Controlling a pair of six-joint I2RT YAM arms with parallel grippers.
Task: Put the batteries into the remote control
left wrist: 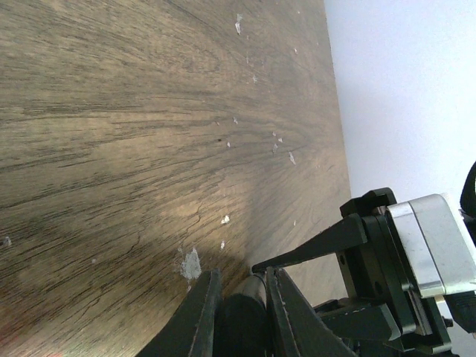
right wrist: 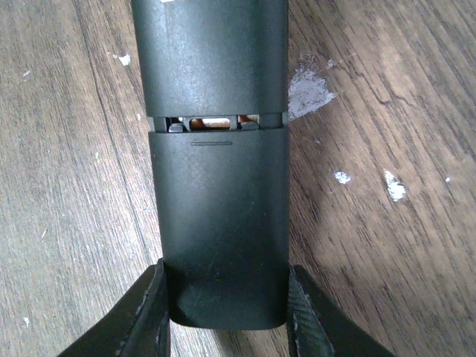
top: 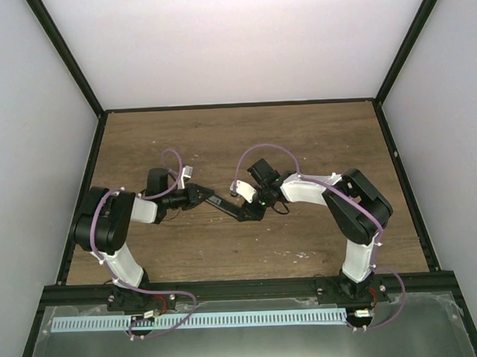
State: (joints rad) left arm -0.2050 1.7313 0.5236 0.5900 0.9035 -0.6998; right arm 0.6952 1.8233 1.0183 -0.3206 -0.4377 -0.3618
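Note:
The black remote control (top: 224, 206) hangs above the wooden table, held between my two grippers. My left gripper (top: 201, 196) is shut on its left end, which shows as a dark rounded end (left wrist: 244, 318) between the fingers in the left wrist view. My right gripper (top: 251, 210) is shut on the other end. In the right wrist view the remote's plain back (right wrist: 216, 216) faces the camera, and my right gripper (right wrist: 227, 316) grips its lower edge. The back cover stands slightly apart, and a narrow gap (right wrist: 216, 123) shows metal contacts. No green or purple battery is in view.
The wooden table (top: 300, 145) has white chipped flecks (right wrist: 306, 91). A black frame with white walls bounds it on three sides. My right gripper's body (left wrist: 405, 260) shows close by in the left wrist view. A slotted strip (top: 204, 321) runs along the near edge.

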